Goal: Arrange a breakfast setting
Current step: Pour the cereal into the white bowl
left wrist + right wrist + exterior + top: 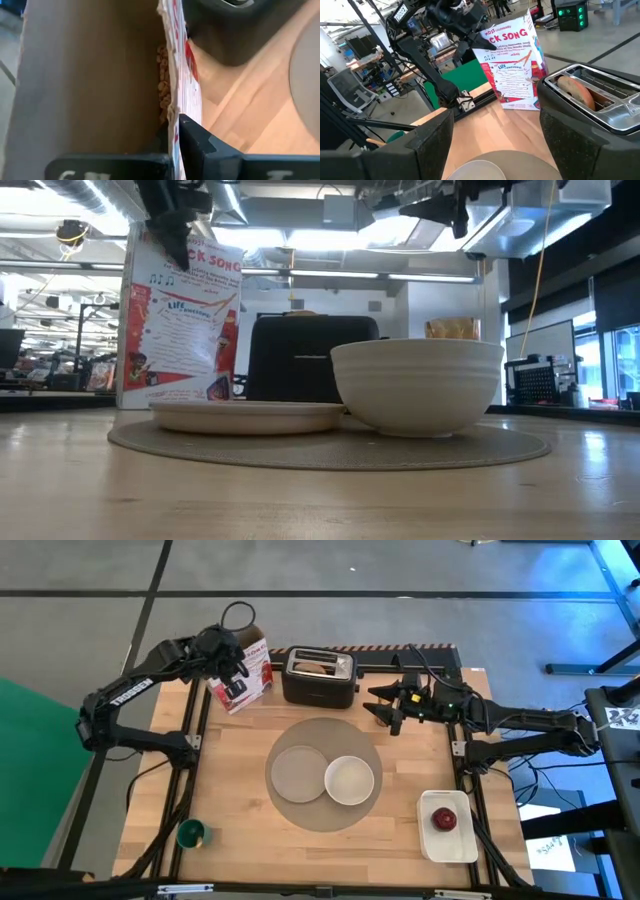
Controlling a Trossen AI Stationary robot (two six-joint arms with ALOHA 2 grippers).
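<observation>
A red and white cereal box stands on the table's far left, beside a black toaster. My left gripper is at the box's open top, shut on its wall. The ring-shaped bread sticks up out of the toaster's slot. The small grey plate and the white bowl lie on the round grey mat. The red apple lies in the white tray. My right gripper is open and empty, right of the toaster. The spoon does not show. My left gripper pinches the cereal box's printed front wall at its torn top edge, with one finger inside the box and one finger outside on the printed face. The fingers come from above, pointing down. The box stands upright with its bottom on the table.
A small green cup stands near the table's front left corner. The toaster is close to the cereal box on its right. Bare wood lies left of the mat and in front of it. Cereal pieces show inside the box.
</observation>
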